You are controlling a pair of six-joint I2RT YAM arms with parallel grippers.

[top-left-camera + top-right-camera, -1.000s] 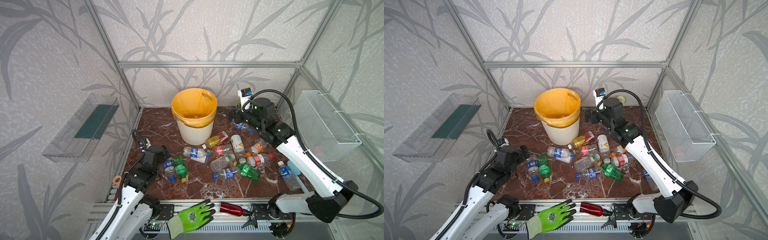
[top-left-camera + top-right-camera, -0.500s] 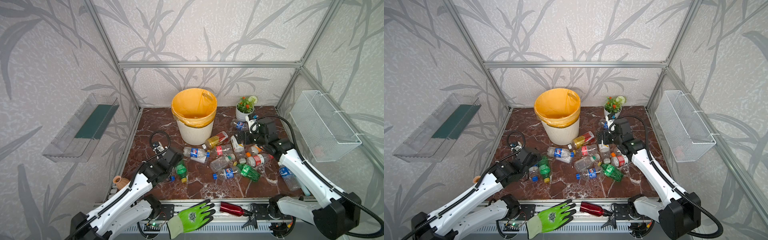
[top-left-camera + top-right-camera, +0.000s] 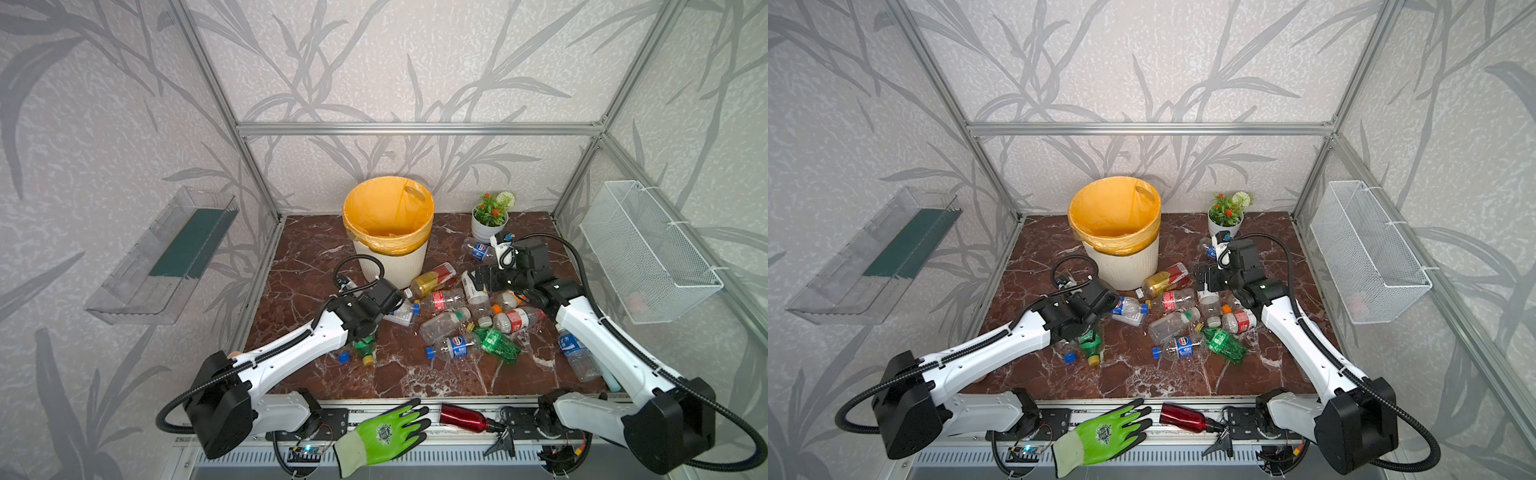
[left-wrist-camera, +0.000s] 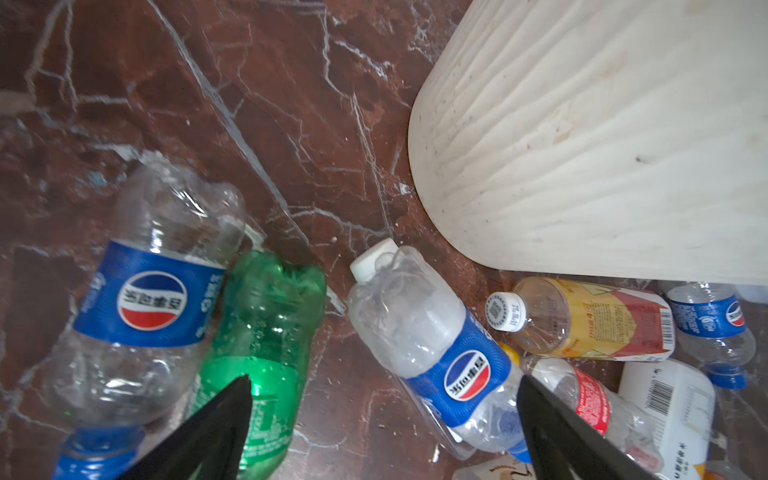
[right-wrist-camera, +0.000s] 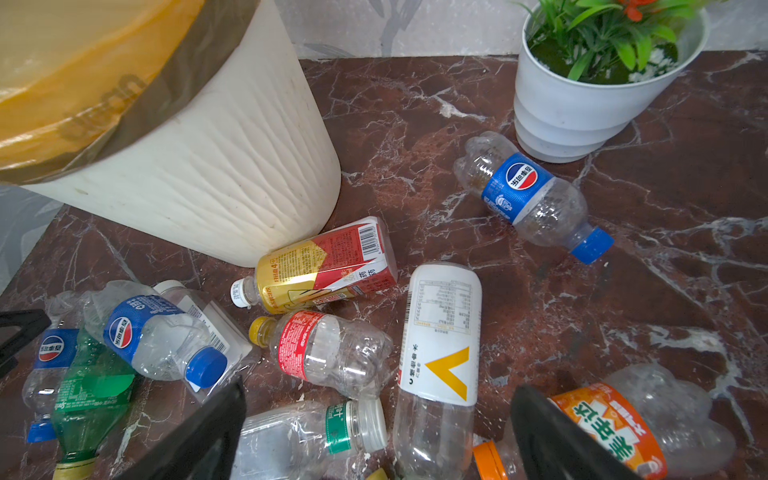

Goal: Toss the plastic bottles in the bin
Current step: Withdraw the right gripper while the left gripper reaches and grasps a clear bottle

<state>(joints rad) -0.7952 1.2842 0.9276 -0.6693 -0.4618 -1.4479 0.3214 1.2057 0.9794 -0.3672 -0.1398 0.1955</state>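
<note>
Clear and green plastic bottles [image 3: 444,324] lie crowded beside the cream ribbed bin [image 3: 390,266], its contents unclear. The left gripper [image 4: 382,382] and right gripper [image 5: 374,390] gape empty.

Pepsi logos mark blue-labelled plastic bottles [image 4: 151,301]; a yellow V marks a white-labelled bottle [image 5: 441,345].

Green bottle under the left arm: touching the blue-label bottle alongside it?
Touching. The left wrist view shows the green bottle pressed against the blue-label bottle, no gap between them.
</note>
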